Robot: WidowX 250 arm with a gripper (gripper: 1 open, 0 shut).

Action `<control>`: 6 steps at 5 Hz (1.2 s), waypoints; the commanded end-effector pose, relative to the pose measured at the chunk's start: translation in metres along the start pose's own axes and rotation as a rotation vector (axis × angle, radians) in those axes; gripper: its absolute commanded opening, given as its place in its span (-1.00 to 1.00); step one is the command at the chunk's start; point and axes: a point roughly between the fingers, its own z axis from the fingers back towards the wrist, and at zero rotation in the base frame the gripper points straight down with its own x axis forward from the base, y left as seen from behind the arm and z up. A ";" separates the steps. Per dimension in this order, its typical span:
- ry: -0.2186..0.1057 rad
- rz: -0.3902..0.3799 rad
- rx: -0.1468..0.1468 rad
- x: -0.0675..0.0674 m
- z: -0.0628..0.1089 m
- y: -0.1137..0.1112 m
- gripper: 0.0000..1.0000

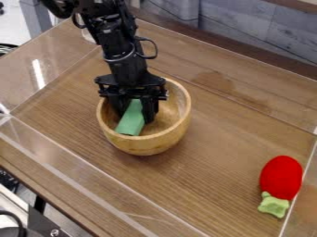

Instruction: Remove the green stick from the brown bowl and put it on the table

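Light-brown wood is what the brown bowl (144,118) is made of, thick-walled and round, standing on the table (217,176) left of the middle in the single camera view. Inside it the green stick (130,118) leans tilted, its lower end down in the hollow and its upper end up between the black fingers. The gripper (132,100) reaches almost straight down into the bowl from the black arm (109,32) that comes in from the upper left. Its fingers stand partly apart on either side of the stick; whether they actually press on it cannot be told, since the fingers cover its upper part. The bowl's near wall hides the stick's lowest end. Well apart, by the right edge, lies a red strawberry toy (281,176) with a green leafy end (272,205). Low clear acrylic walls (124,215) run round the tabletop.
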 end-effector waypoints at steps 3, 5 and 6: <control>0.059 0.082 0.000 -0.018 -0.014 0.011 -1.00; 0.065 0.129 -0.003 -0.019 -0.008 0.016 -1.00; 0.069 0.142 -0.004 -0.014 -0.006 0.024 -1.00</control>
